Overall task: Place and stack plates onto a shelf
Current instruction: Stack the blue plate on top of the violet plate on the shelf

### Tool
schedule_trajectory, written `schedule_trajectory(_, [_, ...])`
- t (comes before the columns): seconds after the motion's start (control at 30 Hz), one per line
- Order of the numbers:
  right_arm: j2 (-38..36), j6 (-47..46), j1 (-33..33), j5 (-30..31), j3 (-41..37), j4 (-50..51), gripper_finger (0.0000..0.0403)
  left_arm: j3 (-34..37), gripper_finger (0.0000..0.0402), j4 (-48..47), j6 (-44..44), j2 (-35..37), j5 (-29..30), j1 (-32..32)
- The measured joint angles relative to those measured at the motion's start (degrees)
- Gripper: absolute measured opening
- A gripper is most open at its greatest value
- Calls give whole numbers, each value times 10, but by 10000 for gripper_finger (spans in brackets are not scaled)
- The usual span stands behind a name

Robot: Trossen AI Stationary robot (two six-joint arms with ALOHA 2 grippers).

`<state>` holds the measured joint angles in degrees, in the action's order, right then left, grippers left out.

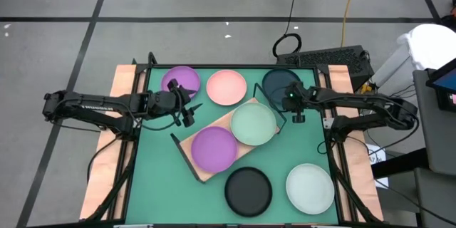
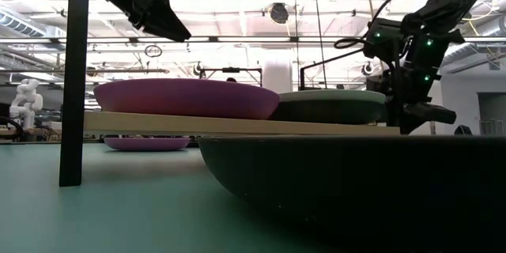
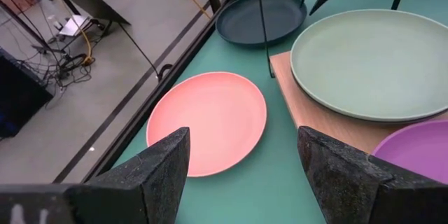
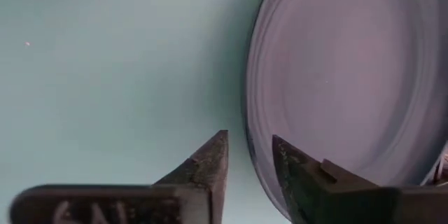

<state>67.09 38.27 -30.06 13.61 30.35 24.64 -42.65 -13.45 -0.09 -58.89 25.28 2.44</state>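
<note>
From overhead I see the shelf [image 1: 203, 174] lying diagonally mid-bench, carrying a purple plate [image 1: 213, 148] and a mint plate [image 1: 253, 123]. Loose on the green bench [image 1: 157, 185] are a second purple plate [image 1: 187, 79], a pink plate [image 1: 226, 87], a dark teal plate [image 1: 276, 80], a black plate [image 1: 249, 190] and a pale plate [image 1: 310, 188]. My right end effector [image 1: 299, 117] hangs just off the shelf's far end, beside the teal plate; my left end effector [image 1: 187, 116] hovers between the loose purple plate and the shelf.

At table height, both shelved plates sit flat on the board, side by side.

Through the left wrist, its fingers [image 3: 157, 175] stand wide and empty, with the pink plate straight ahead.

Through the right wrist, the narrow fingers [image 4: 210, 161] straddle a plate's rim [image 4: 255, 112], holding nothing that I can see. I judge the teal plate comes next: seat one finger under that rim, pinch, and lift clear of the wire frame.
</note>
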Motion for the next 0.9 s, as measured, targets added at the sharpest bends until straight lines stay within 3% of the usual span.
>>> schedule_trajectory(0.3, [9, 8, 0, 0, 0, -1, 7, 0, 269, 0, 0, 0, 0, 0])
schedule_trajectory(0.47, [9, 10, 1, 9, 0, 0, 4, 0, 269, 0, -1, 0, 0, 0])
schedule_trajectory(0.6, [9, 0, 15, 63, 5, 1, 2, 0, 269, 0, -1, 0, 0, 0])
schedule_trajectory(0.9, [-43, -18, 42, 120, 13, 3, 1, 0, 269, 0, -2, 0, 0, 0])
